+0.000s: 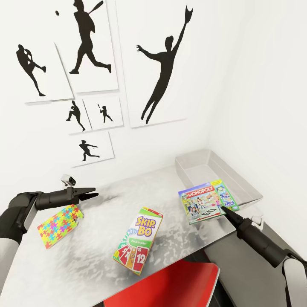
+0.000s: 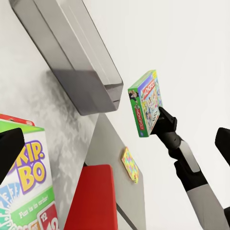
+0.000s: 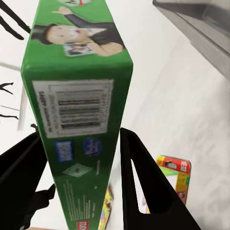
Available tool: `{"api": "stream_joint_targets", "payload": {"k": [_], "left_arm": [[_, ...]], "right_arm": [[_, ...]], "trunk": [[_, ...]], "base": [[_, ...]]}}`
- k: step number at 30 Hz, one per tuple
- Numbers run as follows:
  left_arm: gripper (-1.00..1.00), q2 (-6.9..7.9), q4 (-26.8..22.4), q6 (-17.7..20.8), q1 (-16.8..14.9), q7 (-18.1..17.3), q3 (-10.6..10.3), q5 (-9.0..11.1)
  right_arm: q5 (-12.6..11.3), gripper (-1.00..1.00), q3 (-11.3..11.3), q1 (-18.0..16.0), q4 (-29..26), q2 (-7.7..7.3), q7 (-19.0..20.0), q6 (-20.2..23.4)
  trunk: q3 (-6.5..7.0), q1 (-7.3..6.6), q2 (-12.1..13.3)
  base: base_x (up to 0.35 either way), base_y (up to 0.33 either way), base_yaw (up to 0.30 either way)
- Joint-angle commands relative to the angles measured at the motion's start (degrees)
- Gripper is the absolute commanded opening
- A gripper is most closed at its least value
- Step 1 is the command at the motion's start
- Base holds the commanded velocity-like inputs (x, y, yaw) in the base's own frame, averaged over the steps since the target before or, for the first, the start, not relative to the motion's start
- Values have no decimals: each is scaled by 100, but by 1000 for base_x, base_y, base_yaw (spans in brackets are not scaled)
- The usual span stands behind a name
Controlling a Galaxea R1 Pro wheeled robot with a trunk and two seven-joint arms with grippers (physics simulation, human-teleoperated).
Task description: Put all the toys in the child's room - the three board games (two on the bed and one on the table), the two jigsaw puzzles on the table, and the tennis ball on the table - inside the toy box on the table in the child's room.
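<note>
My right gripper [image 1: 224,212] is shut on the green-edged MONOPOLY board game [image 1: 207,200], holding it tilted in the air at the front corner of the light grey toy box [image 1: 251,187]. In the right wrist view the box [image 3: 76,110] sits between both black fingers [image 3: 143,182]. The SKIP-BO board game [image 1: 138,240] lies on the table [image 1: 98,260], mid-front. A jigsaw puzzle [image 1: 59,225] lies at the table's left, just below my open, empty left gripper [image 1: 93,194]. A second jigsaw puzzle [image 2: 130,165] lies on the lower grey unit. The tennis ball is out of view.
A red chair seat [image 1: 170,285] is tucked against the table's front edge. White walls with black sports-silhouette pictures [image 1: 157,64] close in the back and right sides. The toy box stands in the back right corner, its inside bare where visible.
</note>
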Motion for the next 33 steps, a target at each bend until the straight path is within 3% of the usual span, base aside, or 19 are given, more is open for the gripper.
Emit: {"api": "stream_joint_targets", "payload": {"k": [1,8,17,23,28,33], "left_arm": [[100,-4,0,61,-4,-22,-2,-1],[100,-12,0,61,-4,-22,-2,-6],[100,-21,0,61,-4,-22,-2,-10],[100,-21,0,61,-4,-22,-2,-10],[100,-17,0,61,-4,-22,-2,-10],[100,-13,0,61,-4,-22,-2,-10]], "right_arm": [[14,-100,-8,-8,19,2,23,35],[-184,-100,-26,-120,198,-23,-54,278],[-326,-100,-52,-959,741,-102,-400,344],[-332,-100,-253,-1610,1198,-176,-879,368],[-359,-100,-292,-2284,1991,-510,-1349,374],[-357,-100,-288,-3114,3143,-868,-1849,358]], "trunk": [[-10,3,-11],[-10,3,-11],[-10,3,-11],[-10,3,-11],[-10,3,-11],[-10,3,-11]], "base": [[0,0,0],[0,0,0],[0,0,0],[0,0,0],[0,0,0],[0,0,0]]}}
